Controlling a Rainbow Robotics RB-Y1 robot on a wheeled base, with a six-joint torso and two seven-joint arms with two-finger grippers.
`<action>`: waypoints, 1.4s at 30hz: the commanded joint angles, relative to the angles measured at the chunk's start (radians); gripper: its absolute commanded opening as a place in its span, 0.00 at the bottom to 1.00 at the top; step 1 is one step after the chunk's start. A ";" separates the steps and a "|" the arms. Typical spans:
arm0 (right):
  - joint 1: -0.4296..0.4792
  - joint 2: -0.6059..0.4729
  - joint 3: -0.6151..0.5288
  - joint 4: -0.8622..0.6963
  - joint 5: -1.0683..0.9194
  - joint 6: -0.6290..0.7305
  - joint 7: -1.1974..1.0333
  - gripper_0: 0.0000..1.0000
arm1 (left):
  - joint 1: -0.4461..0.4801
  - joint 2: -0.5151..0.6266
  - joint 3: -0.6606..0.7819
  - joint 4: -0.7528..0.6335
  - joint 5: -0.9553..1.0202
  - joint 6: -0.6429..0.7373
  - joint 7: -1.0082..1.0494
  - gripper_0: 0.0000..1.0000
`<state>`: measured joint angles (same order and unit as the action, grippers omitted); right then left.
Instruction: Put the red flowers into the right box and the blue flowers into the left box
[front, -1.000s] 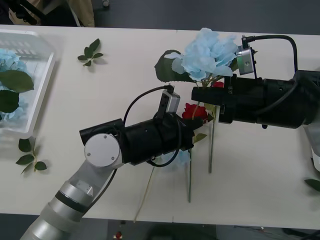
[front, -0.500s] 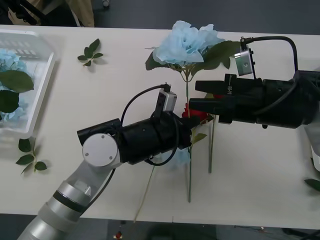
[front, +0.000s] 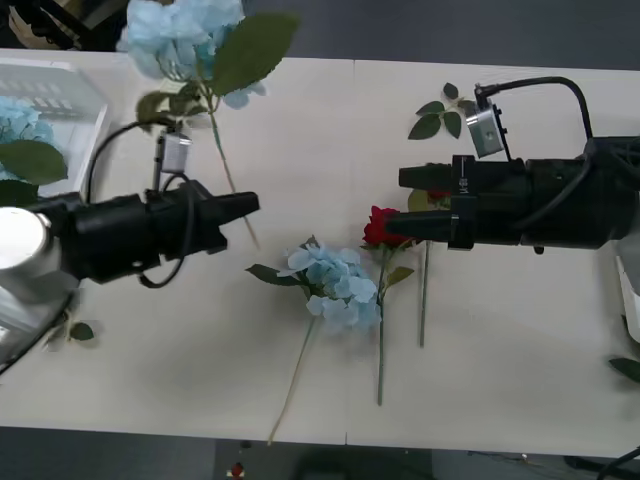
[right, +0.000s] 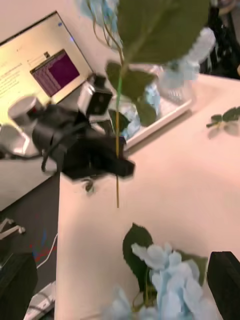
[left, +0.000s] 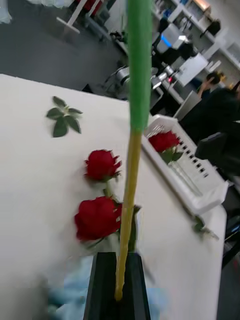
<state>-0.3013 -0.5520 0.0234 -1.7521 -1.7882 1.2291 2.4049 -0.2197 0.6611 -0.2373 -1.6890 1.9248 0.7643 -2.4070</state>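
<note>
right box (front: 628, 300) cut by edge, second rose (front: 437, 196) half-hidden

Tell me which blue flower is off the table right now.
The blue flower clamped by its stem in the left gripper; the other blue flower lies flat on the table.

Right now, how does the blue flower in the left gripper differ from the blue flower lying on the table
The held blue flower is lifted off the table, its stem pinched in the left gripper; the lying blue flower is flat on the table, untouched. The held one is near the left box; the lying one sits beside a red flower. Both have pale blue heads and green leaves.
</note>
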 joint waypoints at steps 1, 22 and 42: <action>-0.062 -0.071 -0.011 0.037 0.020 0.061 -0.156 1.00 | -0.023 0.123 0.145 0.020 0.008 0.144 0.161 0.00; -0.243 -0.128 -0.034 0.123 0.343 0.365 -1.043 1.00 | -0.138 0.456 0.481 0.459 -0.408 0.533 0.382 0.00; -0.371 -0.040 0.198 0.125 0.946 0.328 -1.310 1.00 | -0.279 0.454 0.276 0.655 -0.932 0.337 0.335 0.00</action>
<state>-0.6488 -0.5918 0.1832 -1.6142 -0.8819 1.5760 1.1499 -0.4906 1.0904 0.0488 -1.0782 1.0048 1.1386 -2.0783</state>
